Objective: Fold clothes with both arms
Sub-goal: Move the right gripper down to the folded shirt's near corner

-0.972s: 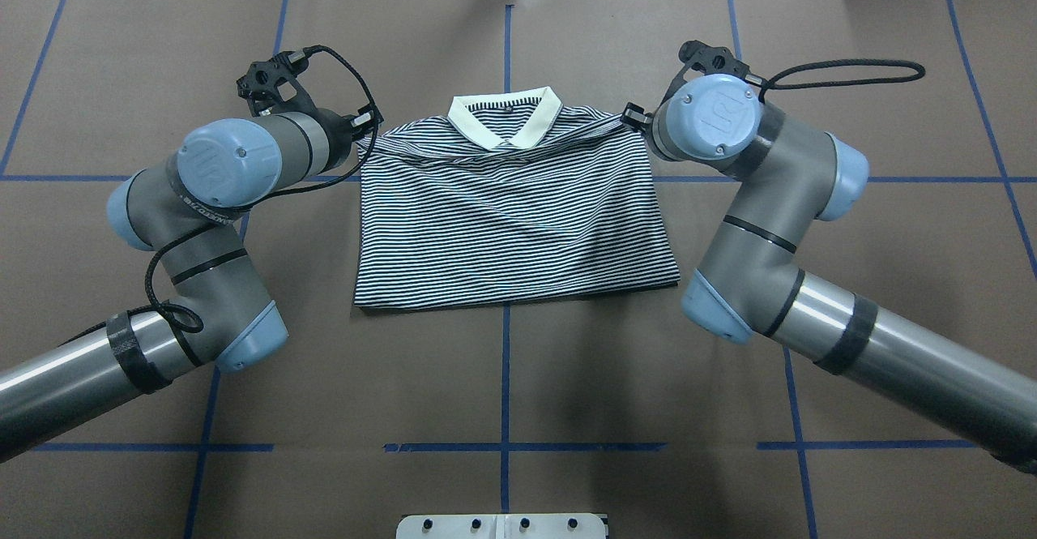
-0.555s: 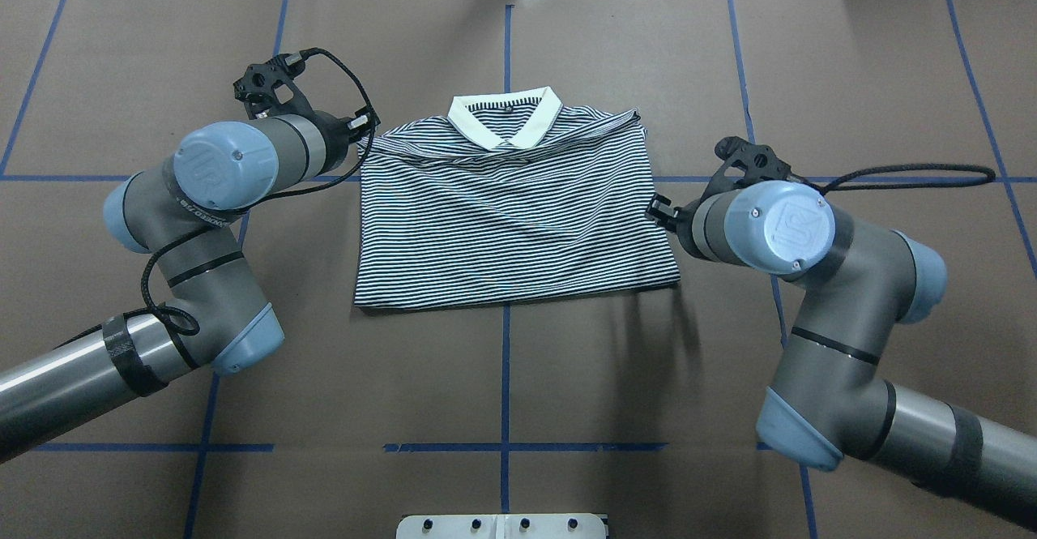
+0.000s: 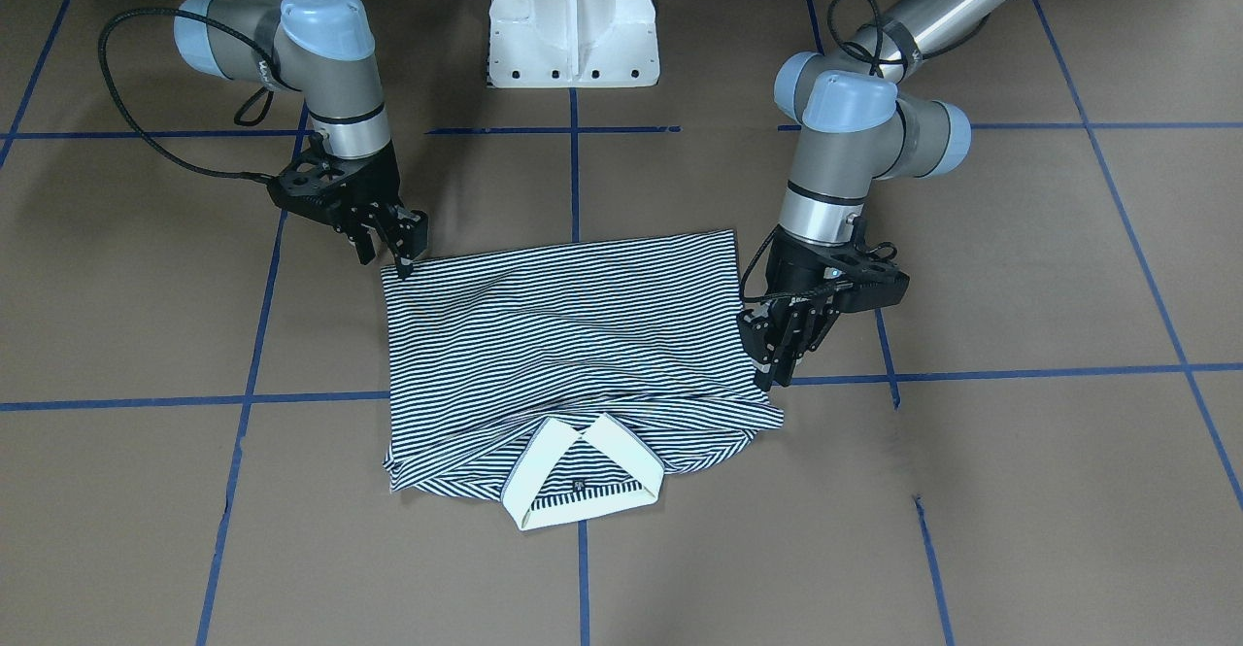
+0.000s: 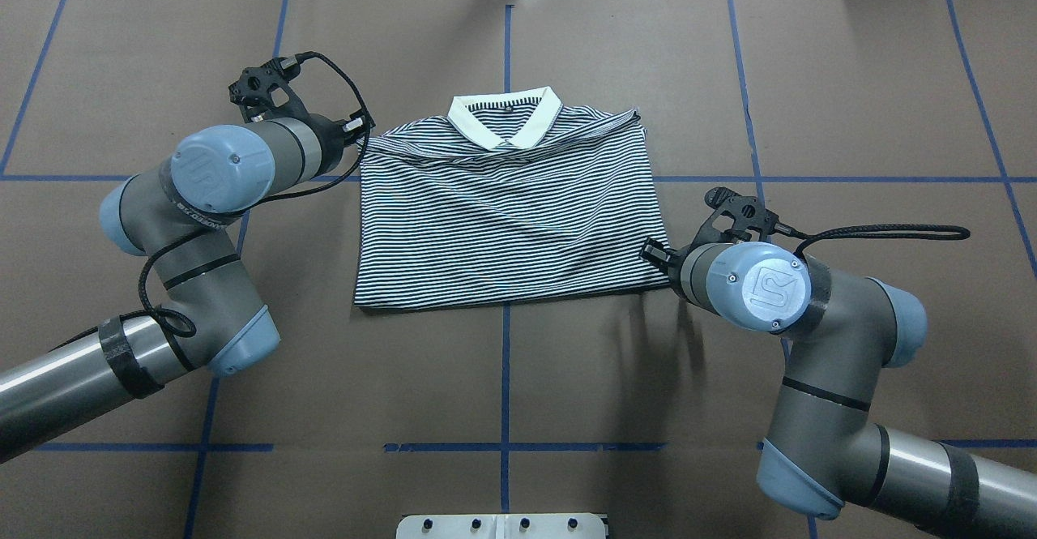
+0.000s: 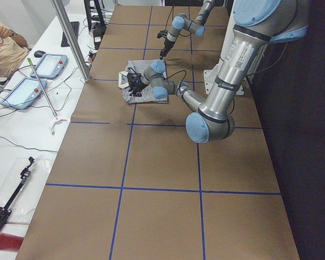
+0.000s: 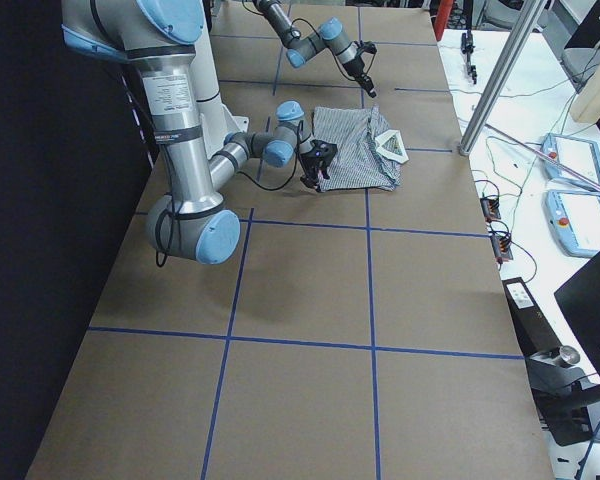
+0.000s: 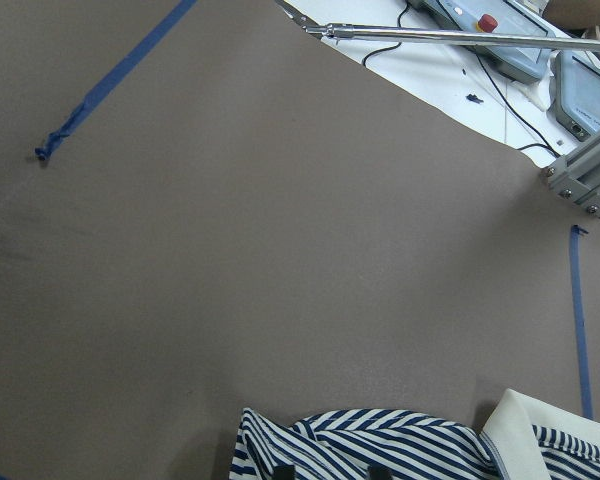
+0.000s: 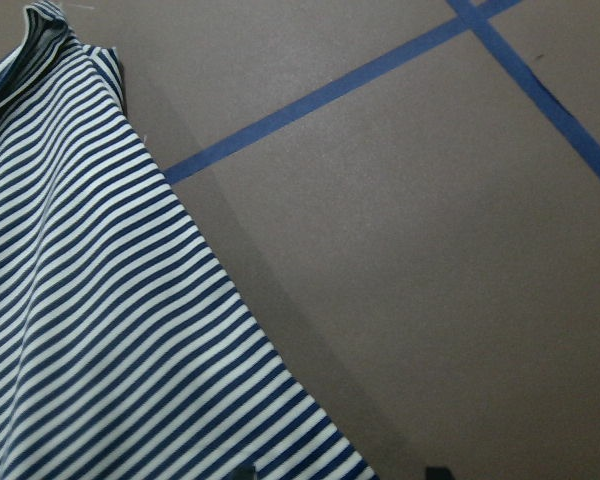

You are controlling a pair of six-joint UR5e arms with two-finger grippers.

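Note:
The striped polo shirt [image 3: 563, 345] lies folded on the table, its cream collar [image 4: 506, 117] on the far side from me and its hem towards me. My left gripper [image 3: 774, 374] hangs at the shirt's left shoulder edge. In the left wrist view [image 7: 328, 470] its tips stand a little apart over the bunched sleeve, holding nothing. My right gripper [image 3: 393, 253] is open at the near right hem corner. In the right wrist view [image 8: 340, 472] its tips sit either side of the shirt's edge [image 8: 100, 330]. In the overhead view both sets of fingers show beyond the wrists.
The white pedestal base [image 3: 573, 24] stands at my side of the table. Blue tape lines [image 4: 506, 446] cross the brown table cover. Past the far edge are an aluminium post [image 5: 70, 38], cables and tablets [image 5: 43, 65].
My right gripper has left the shirt's far right shoulder and travelled along the right edge to the near hem corner. My left arm has shifted slightly outward. The shirt lies as before.

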